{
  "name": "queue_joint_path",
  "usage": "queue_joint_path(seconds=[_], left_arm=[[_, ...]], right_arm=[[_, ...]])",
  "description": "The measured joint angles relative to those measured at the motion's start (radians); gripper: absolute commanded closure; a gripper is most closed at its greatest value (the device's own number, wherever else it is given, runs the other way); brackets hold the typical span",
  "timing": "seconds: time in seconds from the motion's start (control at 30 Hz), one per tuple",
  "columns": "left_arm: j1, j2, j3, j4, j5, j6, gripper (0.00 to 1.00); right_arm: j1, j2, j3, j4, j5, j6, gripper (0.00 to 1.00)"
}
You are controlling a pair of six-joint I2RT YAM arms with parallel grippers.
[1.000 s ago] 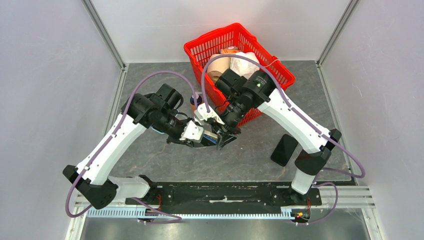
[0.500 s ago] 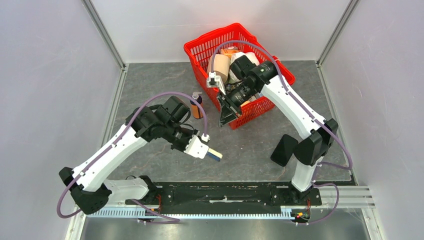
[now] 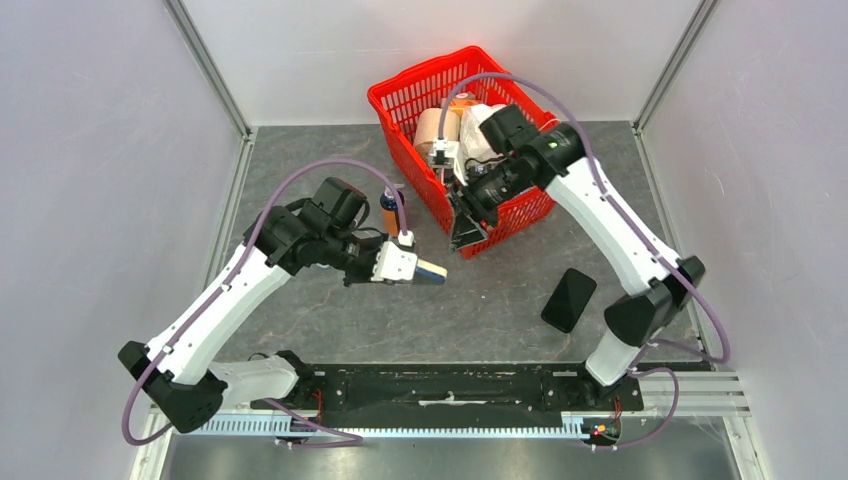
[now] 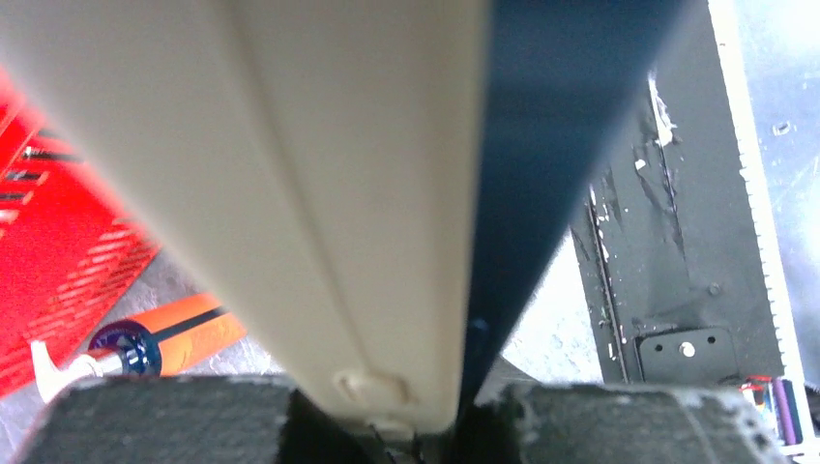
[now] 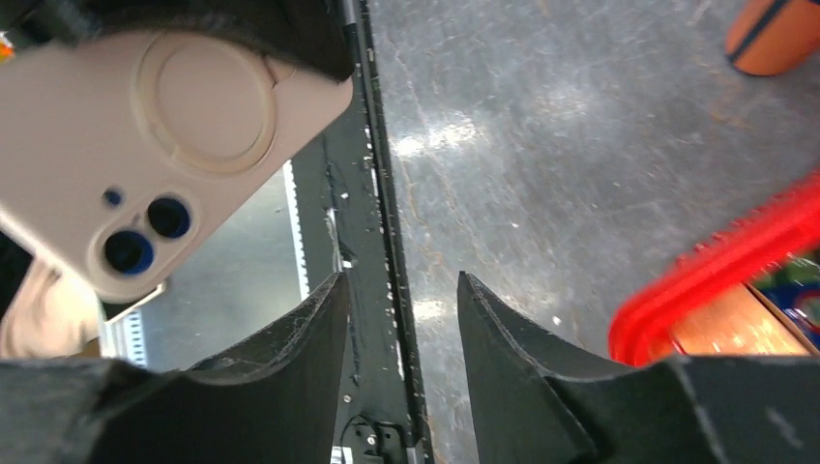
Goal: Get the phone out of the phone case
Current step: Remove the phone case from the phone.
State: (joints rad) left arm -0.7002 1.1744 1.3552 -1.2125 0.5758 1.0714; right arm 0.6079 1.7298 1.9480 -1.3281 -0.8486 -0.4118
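- Top external view, nearest the arm bases: a black slab (image 3: 568,300) lies flat on the grey surface (image 3: 330,320), close to the right arm.
- Further in, the left pincer (image 3: 416,270) pinches the beige phone case (image 3: 435,275) above the surface.
- The left wrist view shows the blue phone (image 4: 551,145) sitting inside that case.
- The right pincer (image 3: 466,230) hangs at the front wall of the red basket (image 3: 424,70), fingers spread and nothing between them.
- An orange bottle (image 3: 389,213) stands just left of the basket.
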Motion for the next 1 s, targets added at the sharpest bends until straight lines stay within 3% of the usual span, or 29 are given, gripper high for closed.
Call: queue_joint_path(seconds=[0.37,0.63,1.0], left_arm=[[0.104,0.002,-0.035,0.155,0.065,-0.274,0.98],[0.105,0.01,-0.037,0.222,0.097,-0.42,0.98],[0.105,0.011,-0.069,0.242,0.134,-0.488,0.98]], right_arm=[[-0.015,-0.233,0.01,-0.028,0.118,-0.084,0.45],[-0.015,-0.188,0.132,-0.066,-0.006,-0.103,0.45],[-0.015,-0.09,0.164,-0.089,-0.158,-0.074,0.45]])
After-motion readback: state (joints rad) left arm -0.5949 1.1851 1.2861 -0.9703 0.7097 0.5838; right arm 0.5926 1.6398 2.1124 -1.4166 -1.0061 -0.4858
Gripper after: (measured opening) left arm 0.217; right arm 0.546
